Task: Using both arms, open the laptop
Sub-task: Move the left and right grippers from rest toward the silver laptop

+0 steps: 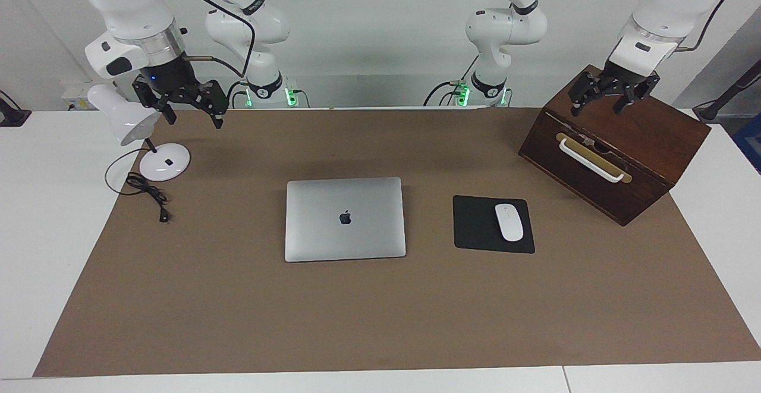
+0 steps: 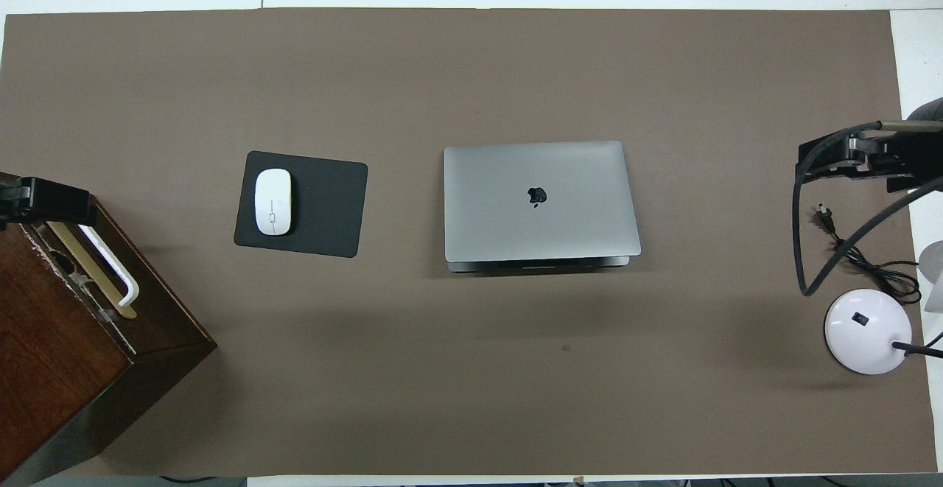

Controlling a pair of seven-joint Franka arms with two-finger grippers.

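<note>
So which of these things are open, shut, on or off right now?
laptop: lid slightly ajar, flat on the mat.
wooden box: drawer shut.
desk lamp: no glow visible.
lamp's plug: loose on the mat, unplugged.
left gripper: open, empty, over the wooden box.
right gripper: open, empty, above the desk lamp.

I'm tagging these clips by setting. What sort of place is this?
Probably a robotics lab staged as an office desk: a slightly open laptop, a mouse on a mouse pad and a desk lamp sit on a brown mat, with two white arms mounted at the table's edge.
</note>
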